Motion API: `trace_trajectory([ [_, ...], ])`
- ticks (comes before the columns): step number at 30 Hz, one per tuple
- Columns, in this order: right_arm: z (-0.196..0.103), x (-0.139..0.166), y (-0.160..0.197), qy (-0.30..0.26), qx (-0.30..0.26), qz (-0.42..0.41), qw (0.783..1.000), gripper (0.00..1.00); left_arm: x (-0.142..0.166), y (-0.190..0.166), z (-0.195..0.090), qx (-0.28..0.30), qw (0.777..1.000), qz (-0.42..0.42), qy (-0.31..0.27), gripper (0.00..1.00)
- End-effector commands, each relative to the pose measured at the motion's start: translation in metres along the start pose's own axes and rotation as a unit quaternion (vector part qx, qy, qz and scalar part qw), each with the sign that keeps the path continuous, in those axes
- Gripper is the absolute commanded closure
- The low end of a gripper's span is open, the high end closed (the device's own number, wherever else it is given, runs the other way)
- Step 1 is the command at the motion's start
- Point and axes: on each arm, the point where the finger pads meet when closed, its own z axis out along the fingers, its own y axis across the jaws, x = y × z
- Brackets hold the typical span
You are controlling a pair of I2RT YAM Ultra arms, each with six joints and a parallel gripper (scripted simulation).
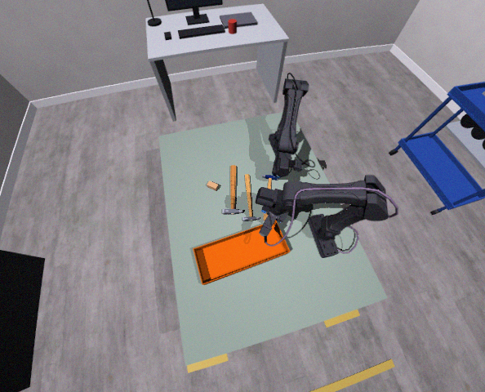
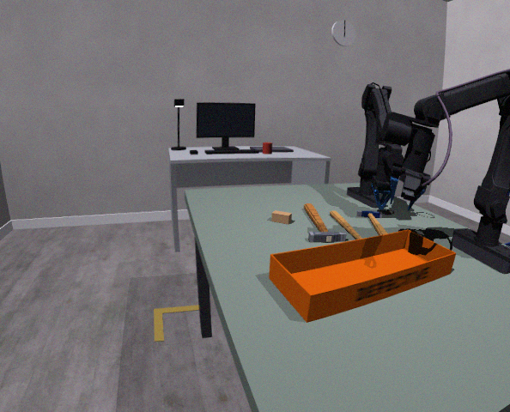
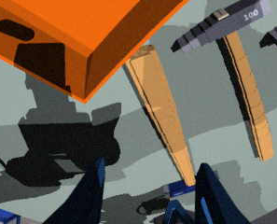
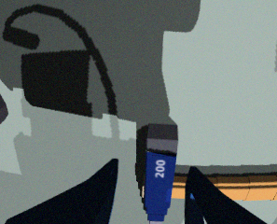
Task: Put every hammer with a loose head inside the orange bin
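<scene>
Three wooden-handled hammers lie side by side on the green table [image 1: 276,304] [image 2: 379,354], behind the orange bin [image 1: 238,253] [image 2: 357,293] [image 3: 115,47]. The blue-headed hammer [image 1: 269,182] [image 2: 376,223] [image 3: 161,107] [image 4: 159,182] lies nearest the arms. My right gripper [image 1: 273,175] [image 2: 381,204] [image 4: 153,172] is part open and straddles the blue head, with a gap on each side. My left gripper [image 2: 408,202] [image 3: 151,167] is part open over the handle's thin end by that head and touches nothing. The two grey-headed hammers [image 1: 233,185] [image 1: 247,189] [image 2: 315,217] [image 2: 344,223] [image 3: 245,93] lie flat to the side.
A small wooden block [image 1: 212,184] [image 2: 282,216] lies beyond the hammers. The left arm's base [image 1: 325,240] [image 2: 486,250] stands by the bin's near end, with loose cables beside it. The bin holds nothing.
</scene>
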Motion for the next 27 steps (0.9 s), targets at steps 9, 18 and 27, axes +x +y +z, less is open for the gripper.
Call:
trace_trajectory([
  [9, -0.003, -0.003, -0.004, -0.001, 0.023, -0.042, 0.999, 0.59, 0.009, -0.008, 0.072, -0.06, 0.98, -0.184, -0.048, 0.5],
  [18, -0.003, -0.003, -0.004, -0.001, 0.023, -0.042, 0.999, 0.59, 0.019, -0.002, 0.088, -0.086, 0.978, -0.187, -0.04, 0.5],
  [27, 0.001, -0.003, -0.006, -0.001, 0.023, -0.046, 0.999, 0.59, 0.015, 0.0, 0.094, -0.085, 0.977, -0.191, -0.041, 0.5],
])
